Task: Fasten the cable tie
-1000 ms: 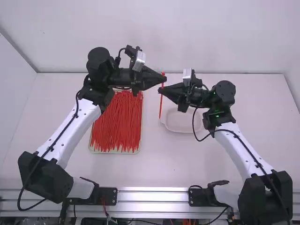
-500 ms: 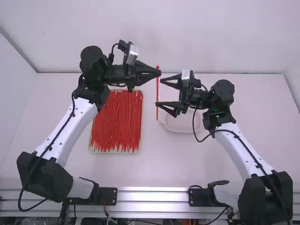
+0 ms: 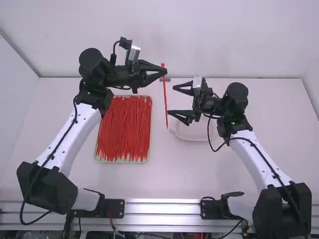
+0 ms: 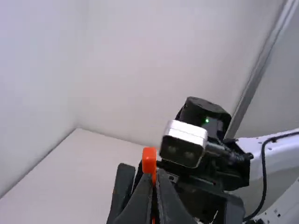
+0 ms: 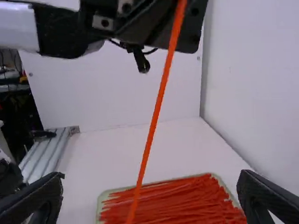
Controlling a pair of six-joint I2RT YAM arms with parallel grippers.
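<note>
White table [image 3: 279, 109] carried a tray [image 3: 121, 162] heaped with spare red ties [image 3: 124, 128] on the left and a clear container [image 3: 192, 133] near the middle. My left end effector [image 3: 162, 75] was clamped on the head of one red cable tie [image 3: 165, 102], whose strap hung down between tray and container. My right end effector [image 3: 173, 100] stood just right of it, fingers spread wide apart.

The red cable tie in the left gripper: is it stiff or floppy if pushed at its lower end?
Probably fairly stiff: the cable tie, pinched only near its top by the left gripper, hangs almost straight. Being so thin, it is likely very light and would flex sideways under a push.
</note>
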